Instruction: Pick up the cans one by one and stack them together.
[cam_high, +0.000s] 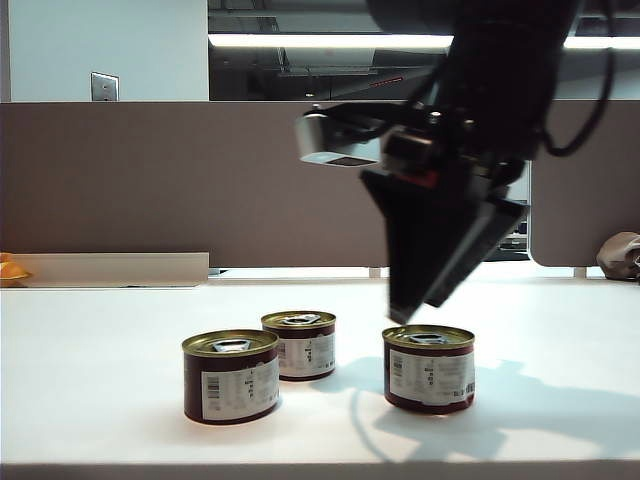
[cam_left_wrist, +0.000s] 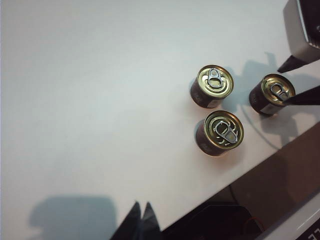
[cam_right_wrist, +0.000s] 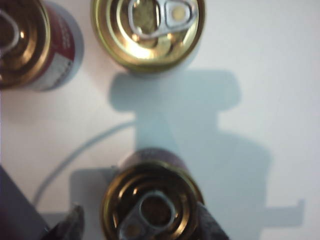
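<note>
Standing on white table: three cans; grey partition behind.

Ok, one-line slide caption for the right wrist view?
Right gripper open, hovering over one can, fingers either side; two more cans stand unstacked beyond.

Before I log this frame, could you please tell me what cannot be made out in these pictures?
- Right gripper, exterior view: blurred above the right can; contact unclear.
- Right wrist view: that can is cut off by the frame edge, fingertips barely showing.
- Left gripper, left wrist view: only dark tips at the edge.
- Barcode label: print too small.
</note>
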